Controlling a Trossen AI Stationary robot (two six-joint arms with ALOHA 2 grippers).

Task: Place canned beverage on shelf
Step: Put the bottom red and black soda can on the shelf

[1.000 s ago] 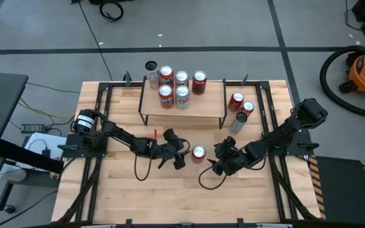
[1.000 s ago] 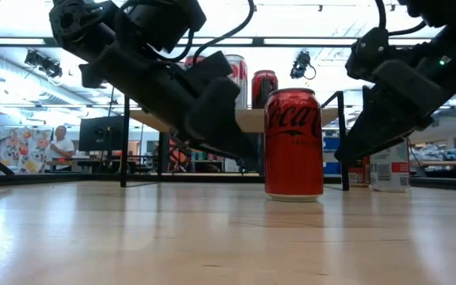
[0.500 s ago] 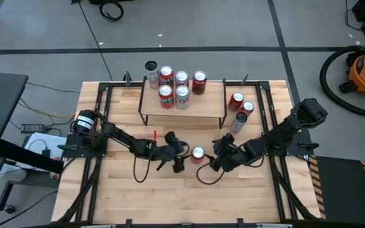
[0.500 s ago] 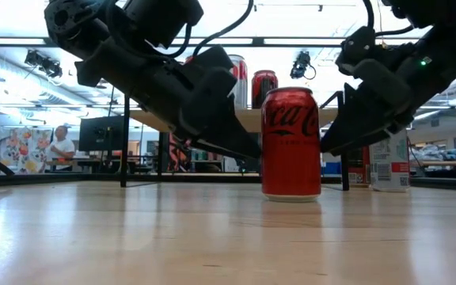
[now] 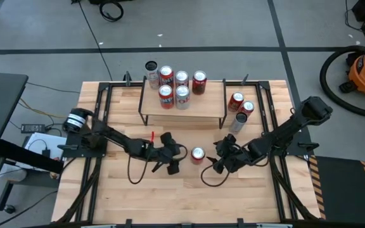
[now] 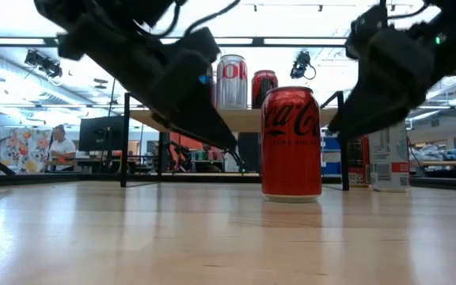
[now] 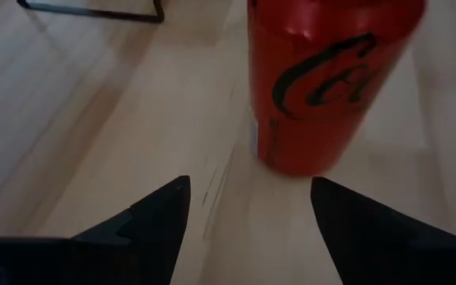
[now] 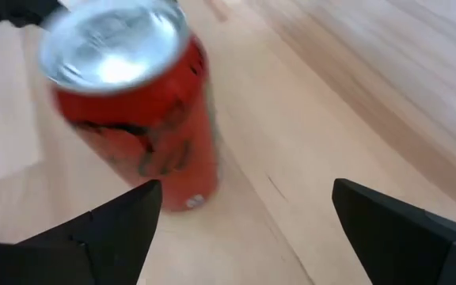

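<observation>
A red canned beverage (image 5: 198,154) stands upright on the wooden tabletop, in front of the shelf (image 5: 211,104). The shelf is a light-wood board on black legs and bears several upright cans (image 5: 181,87). My left gripper (image 5: 176,159) is open just left of the red can, with the can (image 7: 323,87) beyond its fingertips (image 7: 248,186). My right gripper (image 5: 216,158) is open just right of the can (image 8: 133,111), slanting down toward it. In the low view the can (image 6: 291,142) stands free between the two arms, and neither touches it.
Three more cans (image 5: 239,109) stand on the table right of the shelf. Black frame rails (image 5: 103,107) run along the table's left and right sides. There is bare tabletop (image 5: 182,196) near the front edge. A person (image 6: 58,144) shows far off in the room.
My left gripper has drawn back a little from the red can toward the table's left edge and has risen, with its fingers still apart. The can stands where it was.
</observation>
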